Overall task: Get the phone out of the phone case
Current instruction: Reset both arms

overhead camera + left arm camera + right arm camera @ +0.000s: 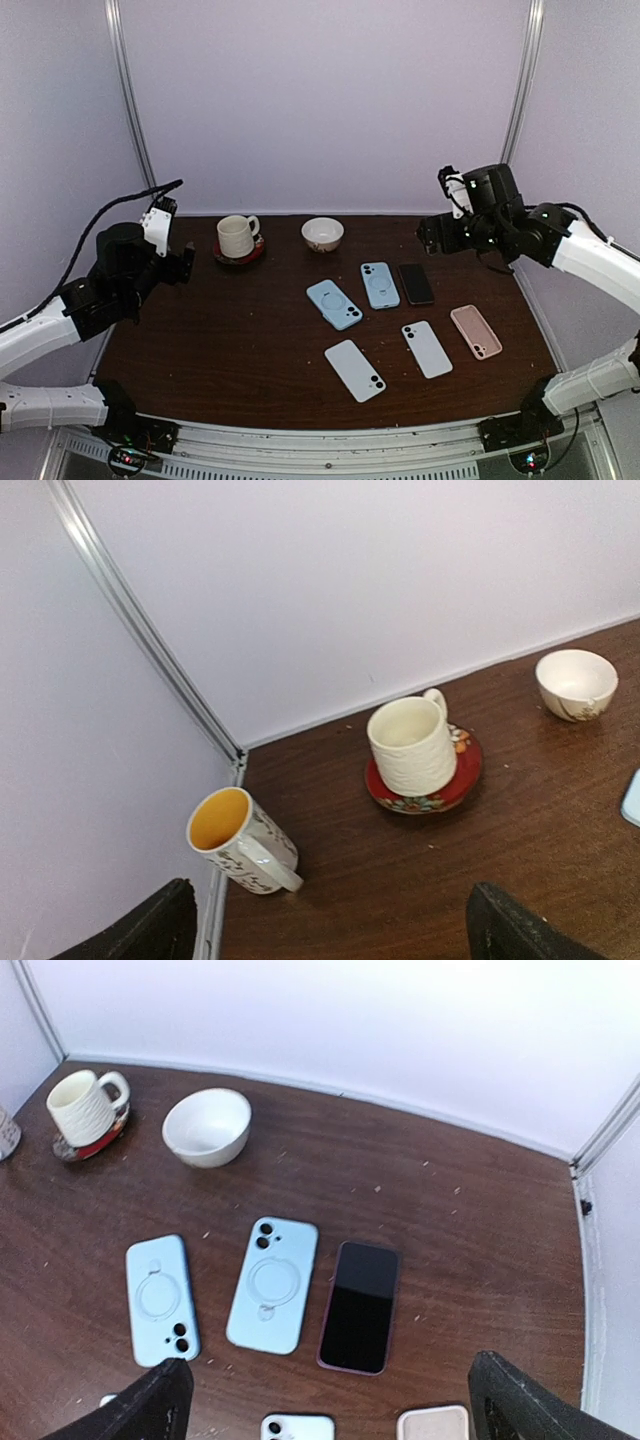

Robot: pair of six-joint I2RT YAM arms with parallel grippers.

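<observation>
Left fingers [150, 925] spread wide, holding nothing, raised over the left rear of the worktop [250, 330]. Below them a mug [243, 842] stands by the left wall. To its right a cup [410, 745] sits on a saucer [445, 790], then a bowl [322, 234]. At mid-worktop lie a blue case [335, 304] and a second blue case [379, 284], both camera side up. Phone [360, 1305] lies screen-up just right of them, maroon rim around it, untouched. Right fingers [520, 1400] likewise spread and empty, raised over the right rear.
</observation>
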